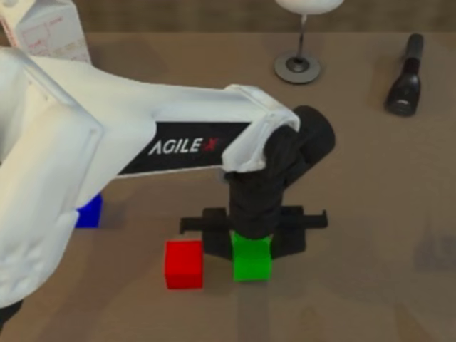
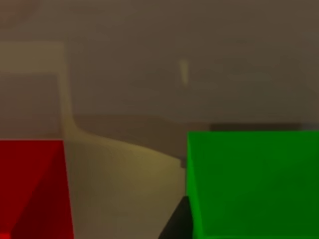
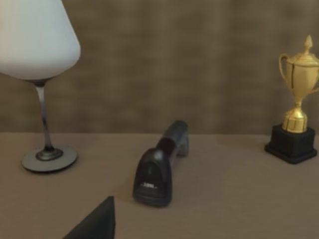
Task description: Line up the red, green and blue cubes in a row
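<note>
Nearest the camera, the white left arm [image 1: 107, 135] sweeps in from the top view's left, its dark wrist pointing down at the tabletop [image 1: 370, 214]. Below it the left claw [image 1: 253, 246] sits over the green cube [image 1: 251, 258], dark fingers [image 2: 174, 224] just beside the cube's flanks; whether they press it or stand released I cannot tell. Just left of the claw lies the red cube [image 1: 184, 264], near the green one but apart, roughly level with it. Farther left, half under the arm, the blue cube [image 1: 90, 211] rests well apart from both. Beyond the claw, at the far edge, stand a white-bowled wine glass [image 1: 299, 64] and, to its right, a black handheld scanner [image 1: 405, 75]. A milk carton [image 1: 46, 32] stands at the far left corner. The right wrist view shows a gold trophy [image 3: 297, 107] past the scanner; of the right claw itself only a dark finger tip is seen.
</note>
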Available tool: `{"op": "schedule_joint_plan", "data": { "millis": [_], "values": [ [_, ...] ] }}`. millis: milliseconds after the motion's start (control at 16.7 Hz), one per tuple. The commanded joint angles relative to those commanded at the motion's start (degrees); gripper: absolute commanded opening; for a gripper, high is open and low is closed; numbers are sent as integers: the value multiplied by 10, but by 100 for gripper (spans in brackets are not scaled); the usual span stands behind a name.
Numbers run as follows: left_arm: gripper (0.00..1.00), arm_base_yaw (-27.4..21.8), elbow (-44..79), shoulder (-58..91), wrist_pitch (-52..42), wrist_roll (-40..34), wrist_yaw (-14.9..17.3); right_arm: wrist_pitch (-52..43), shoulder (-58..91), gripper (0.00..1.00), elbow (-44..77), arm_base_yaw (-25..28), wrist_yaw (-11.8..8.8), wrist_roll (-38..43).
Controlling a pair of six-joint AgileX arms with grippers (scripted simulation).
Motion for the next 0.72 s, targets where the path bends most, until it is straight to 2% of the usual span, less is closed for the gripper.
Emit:
{"op": "schedule_joint_plan", "data": {
  "millis": [240,720],
  "values": [
    [98,0,0,0,0,0,0,0,0,100,0,0,0,0],
    [100,0,0,0,0,0,0,0,0,100,0,0,0,0]
  ]
}}
